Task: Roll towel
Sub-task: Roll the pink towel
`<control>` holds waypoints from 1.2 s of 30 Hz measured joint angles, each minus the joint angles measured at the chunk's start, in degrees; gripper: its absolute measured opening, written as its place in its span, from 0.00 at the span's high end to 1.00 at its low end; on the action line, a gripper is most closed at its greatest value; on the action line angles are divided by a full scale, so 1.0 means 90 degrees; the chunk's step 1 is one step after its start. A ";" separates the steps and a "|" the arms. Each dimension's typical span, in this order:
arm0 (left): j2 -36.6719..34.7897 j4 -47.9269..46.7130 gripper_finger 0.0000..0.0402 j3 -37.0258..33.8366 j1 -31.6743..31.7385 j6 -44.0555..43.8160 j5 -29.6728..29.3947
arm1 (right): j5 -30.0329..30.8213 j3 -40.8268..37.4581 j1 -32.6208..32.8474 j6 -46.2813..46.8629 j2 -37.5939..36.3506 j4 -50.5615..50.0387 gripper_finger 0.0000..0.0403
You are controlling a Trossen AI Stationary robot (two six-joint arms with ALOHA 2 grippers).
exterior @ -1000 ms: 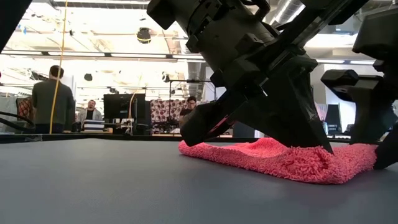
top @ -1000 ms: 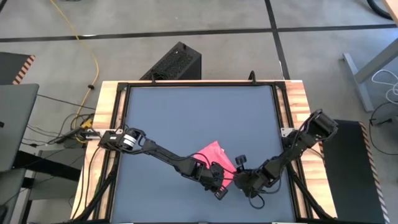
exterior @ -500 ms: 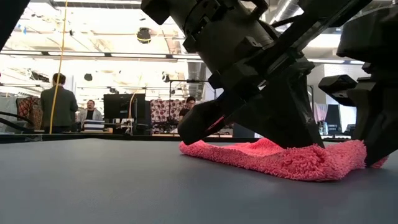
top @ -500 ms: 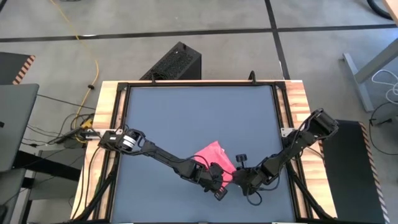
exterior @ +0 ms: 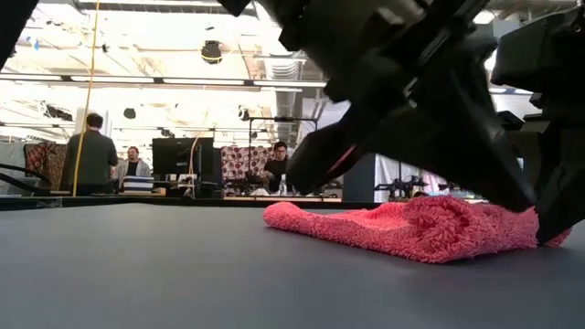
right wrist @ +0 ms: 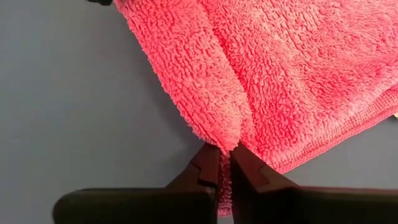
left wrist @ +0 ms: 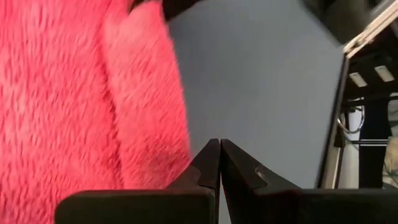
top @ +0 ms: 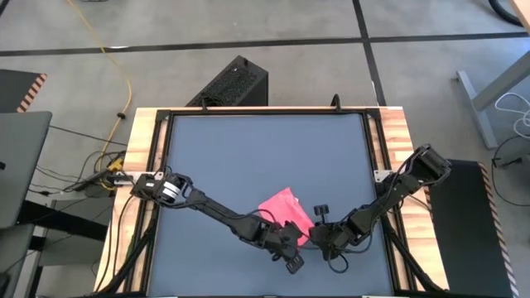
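Grey tabletop [top: 248, 157], both arms low, right gripper [right wrist: 219, 163] pinching towel [right wrist: 273, 81]

We see a grey concrete floor [top: 248, 33] crossed by dark lines, a yellow cable [top: 124, 79], bright ceiling lights [exterior: 137, 37], and people [exterior: 91, 151] at desks beyond.

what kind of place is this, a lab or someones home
Most likely a robotics lab or open workshop, not a home. Past the dark grey tabletop and the pink towel is a big hall with exposed ceiling ducts, people at monitors, and cables on a concrete floor.
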 joint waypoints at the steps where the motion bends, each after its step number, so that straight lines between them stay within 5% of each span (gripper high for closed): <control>1: 0.0000 0.0001 1.00 0.0055 0.0002 0.0067 -0.0024 | 0.0000 0.0000 0.0000 0.0000 0.0000 0.0000 0.91; 14: 0.0000 -0.1466 1.00 0.0718 0.0007 0.0448 -0.0361 | -0.0014 0.0000 0.0002 0.0073 0.0002 -0.0007 0.91; 23: 0.0000 -0.0605 0.98 0.0736 -0.0037 0.0901 0.0769 | -0.0297 0.0000 -0.0160 0.0121 0.0000 0.0005 0.91; 29: 0.0000 -0.0575 0.84 0.0734 -0.0133 0.0954 0.0948 | -0.0288 0.0000 -0.0160 0.0121 0.0002 0.0010 0.89; 36: 0.0000 -0.1438 0.68 0.0731 -0.0160 0.0748 0.0212 | -0.0284 0.0000 -0.0160 0.0124 0.0002 0.0027 0.89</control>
